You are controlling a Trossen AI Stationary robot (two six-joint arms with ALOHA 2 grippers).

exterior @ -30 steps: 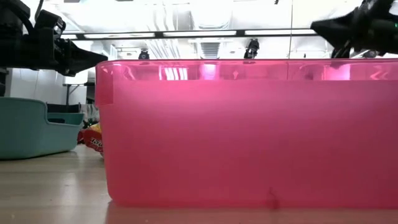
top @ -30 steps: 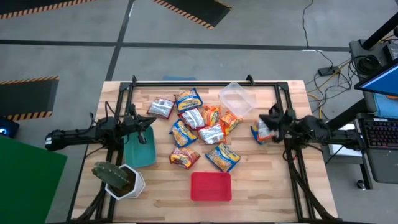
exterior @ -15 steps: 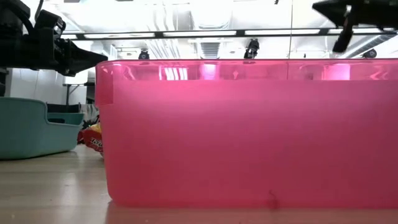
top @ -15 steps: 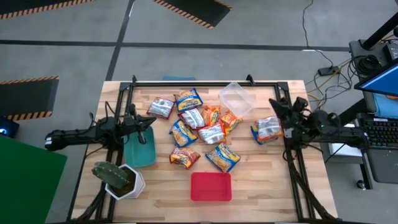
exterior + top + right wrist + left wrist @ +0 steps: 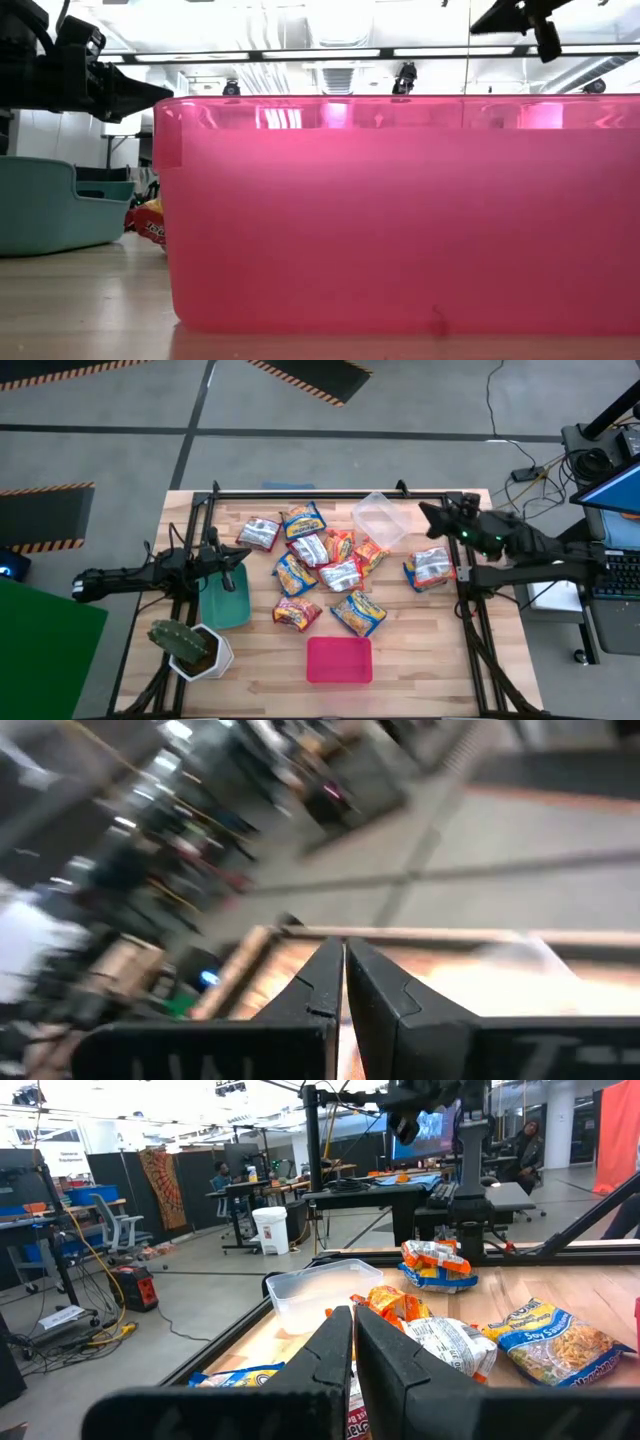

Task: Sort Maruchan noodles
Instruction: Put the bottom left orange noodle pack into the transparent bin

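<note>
The wooden tabletop [image 5: 420, 650] carries three bins and a potted cactus [image 5: 185, 644]. Taking the red bin [image 5: 339, 660] at the near edge as the landmark: the teal bin [image 5: 224, 598] sits to its left, with the cactus just in front of that bin, and the clear bin [image 5: 381, 520] lies tilted at the far side, up and slightly right of the red bin.

The noodle packets [image 5: 318, 565] lie scattered in a loose pile between the red bin and the clear bin, with orange, blue-and-yellow and silver kinds mixed. Two separate packets rest stacked, up and to the right of the red bin.

The left gripper [image 5: 238, 559] hangs over the teal bin, clenched and empty. The right gripper [image 5: 424, 510] is raised beside the clear bin, beyond the separate packets, its fingers [image 5: 318, 982] pressed together and grasping nothing.
</note>
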